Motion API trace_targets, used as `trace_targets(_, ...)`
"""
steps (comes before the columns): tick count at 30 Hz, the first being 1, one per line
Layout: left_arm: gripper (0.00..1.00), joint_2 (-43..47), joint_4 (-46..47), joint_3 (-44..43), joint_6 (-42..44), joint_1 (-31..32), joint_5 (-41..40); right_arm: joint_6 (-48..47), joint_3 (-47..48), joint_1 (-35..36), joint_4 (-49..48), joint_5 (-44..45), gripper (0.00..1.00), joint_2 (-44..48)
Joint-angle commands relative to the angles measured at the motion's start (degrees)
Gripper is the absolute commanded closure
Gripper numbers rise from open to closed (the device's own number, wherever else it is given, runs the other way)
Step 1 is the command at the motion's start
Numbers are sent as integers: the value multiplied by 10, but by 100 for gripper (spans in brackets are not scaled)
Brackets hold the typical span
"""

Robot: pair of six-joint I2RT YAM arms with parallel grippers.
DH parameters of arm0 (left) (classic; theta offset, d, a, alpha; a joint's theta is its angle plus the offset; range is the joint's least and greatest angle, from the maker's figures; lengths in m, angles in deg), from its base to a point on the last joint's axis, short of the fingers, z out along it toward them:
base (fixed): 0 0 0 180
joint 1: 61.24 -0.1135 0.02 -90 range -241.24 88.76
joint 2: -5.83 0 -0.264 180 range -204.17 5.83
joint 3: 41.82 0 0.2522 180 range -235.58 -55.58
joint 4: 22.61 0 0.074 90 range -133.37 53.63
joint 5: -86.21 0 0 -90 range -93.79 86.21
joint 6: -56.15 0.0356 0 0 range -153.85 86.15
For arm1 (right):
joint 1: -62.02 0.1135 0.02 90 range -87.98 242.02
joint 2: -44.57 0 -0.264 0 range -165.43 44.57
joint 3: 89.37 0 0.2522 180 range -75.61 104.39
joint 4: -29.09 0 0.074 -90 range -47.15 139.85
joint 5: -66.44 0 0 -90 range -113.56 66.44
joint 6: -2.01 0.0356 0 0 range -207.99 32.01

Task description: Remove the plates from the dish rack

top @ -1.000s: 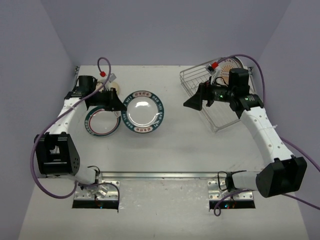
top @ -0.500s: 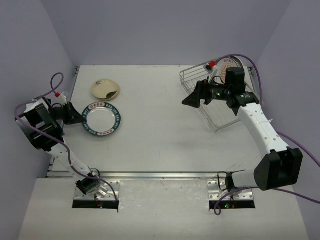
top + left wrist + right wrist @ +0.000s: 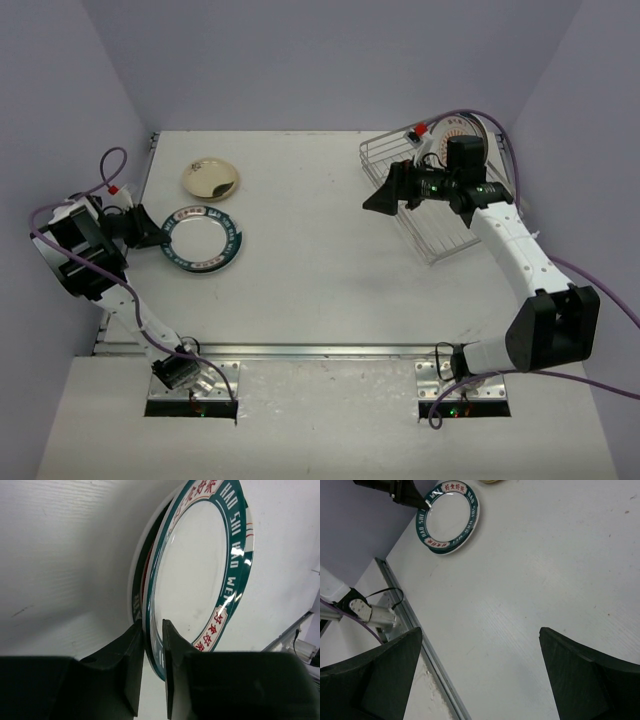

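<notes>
There's the left gripper [image 3: 152, 627] straddling the rim of the green-rimmed plate [image 3: 200, 580] near the table [image 3: 320, 290] left edge, clamped or loose, can't tell; the right gripper [image 3: 375, 203] gapes wide beside the dish rack [image 3: 440, 243].

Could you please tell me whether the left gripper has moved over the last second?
Yes. The left gripper has moved left, away from the dish rack, to the left rim of the green-rimmed plate.

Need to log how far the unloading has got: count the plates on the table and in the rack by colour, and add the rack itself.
Dish rack: 1
Orange-patterned plate, in the rack, partly hidden by the arm: 1 visible
Green-rimmed plates, stacked on the table: 2
Cream plate, on the table: 1
Total: 5
</notes>
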Motion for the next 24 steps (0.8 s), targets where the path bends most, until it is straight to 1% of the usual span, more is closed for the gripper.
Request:
trace_targets(1,72,26,58,-4,-23,1,-7,-15,33,1,0,35,1,-2)
trace_targets(3,66,38,67,0,-26,1,-15,-22,53,1,9,75,1,-6)
trace_targets(5,61,52,72,3,-26,1,-27,-39,82,0,18,162,1,-11)
trace_targets(6,57,62,76,7,-20,1,-33,-58,99,0,17,233,1,-16)
trace_targets(7,54,68,80,11,-17,2,-37,-78,112,-1,17,273,1,-26)
trace_targets(9,52,87,91,21,-12,2,-41,-109,148,-10,21,344,2,-56)
trace_targets(10,51,110,95,26,-6,2,-40,-119,186,-28,26,363,5,-70)
trace_targets(11,51,125,101,34,-5,2,-40,-128,186,-38,31,374,8,-85)
trace_targets(13,50,179,136,63,3,13,-54,-143,246,-68,52,394,17,-138)
trace_targets(15,49,213,163,87,12,30,-73,-175,295,-82,66,403,21,-181)
trace_targets(16,49,249,178,100,15,45,-88,-190,323,-91,69,409,26,-203)
trace_targets(18,48,283,205,118,17,72,-114,-224,339,-111,67,418,30,-236)
trace_targets(19,48,314,220,127,17,88,-128,-240,353,-113,68,422,33,-254)
trace_targets(20,48,318,227,132,17,100,-139,-252,361,-115,68,426,35,-266)
trace_targets(22,47,359,251,142,16,132,-168,-279,380,-119,69,437,38,-287)
trace_targets(24,47,401,268,157,14,161,-194,-287,402,-121,73,461,40,-316)
